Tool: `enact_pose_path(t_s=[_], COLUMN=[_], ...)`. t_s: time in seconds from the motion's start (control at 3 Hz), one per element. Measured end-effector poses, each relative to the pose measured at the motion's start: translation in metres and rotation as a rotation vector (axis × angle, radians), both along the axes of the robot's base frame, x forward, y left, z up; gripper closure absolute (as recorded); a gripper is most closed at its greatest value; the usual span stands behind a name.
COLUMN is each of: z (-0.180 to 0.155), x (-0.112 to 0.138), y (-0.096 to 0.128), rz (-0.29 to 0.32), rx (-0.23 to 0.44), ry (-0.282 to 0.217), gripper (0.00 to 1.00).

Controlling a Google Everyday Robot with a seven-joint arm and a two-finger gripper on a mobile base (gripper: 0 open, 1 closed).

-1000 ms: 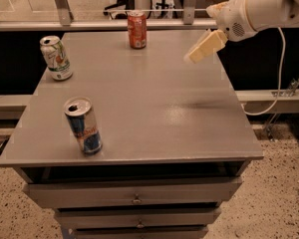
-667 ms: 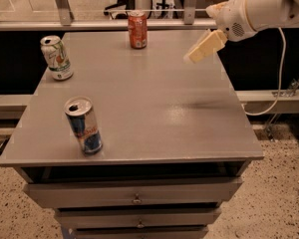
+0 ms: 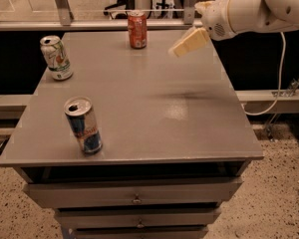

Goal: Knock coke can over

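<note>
The coke can [image 3: 137, 30], red-orange with a silver top, stands upright near the far edge of the grey table [image 3: 154, 108], left of centre. My gripper [image 3: 188, 43], cream-coloured on a white arm, hangs above the far right part of the table. It is to the right of the can and a little nearer to me, and it does not touch the can.
A white can with green and orange print [image 3: 56, 58] stands at the far left. A blue-and-silver can [image 3: 83, 125] stands at the near left. Drawers sit below the table's front edge. A metal rail [image 3: 89, 25] runs behind the table, and a cable [image 3: 276, 83] hangs on the right.
My gripper has moved a little to the left, toward the coke can. The cans have not moved.
</note>
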State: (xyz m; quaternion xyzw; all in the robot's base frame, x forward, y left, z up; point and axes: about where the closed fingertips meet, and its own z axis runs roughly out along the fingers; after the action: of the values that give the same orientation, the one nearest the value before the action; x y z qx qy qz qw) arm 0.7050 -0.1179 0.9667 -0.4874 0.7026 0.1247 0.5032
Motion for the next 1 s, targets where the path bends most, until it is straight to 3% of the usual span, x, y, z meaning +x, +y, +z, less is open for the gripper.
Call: enact_pose_path(t_s=[0.33, 1.0], z=[0.000, -0.026], x=[0.029, 0.104], y=[0.015, 0.054], rz=[-0.019, -0.118], rx=[0.077, 0.187], ry=[-0.040, -0.060], gripper=[0.00, 0.00])
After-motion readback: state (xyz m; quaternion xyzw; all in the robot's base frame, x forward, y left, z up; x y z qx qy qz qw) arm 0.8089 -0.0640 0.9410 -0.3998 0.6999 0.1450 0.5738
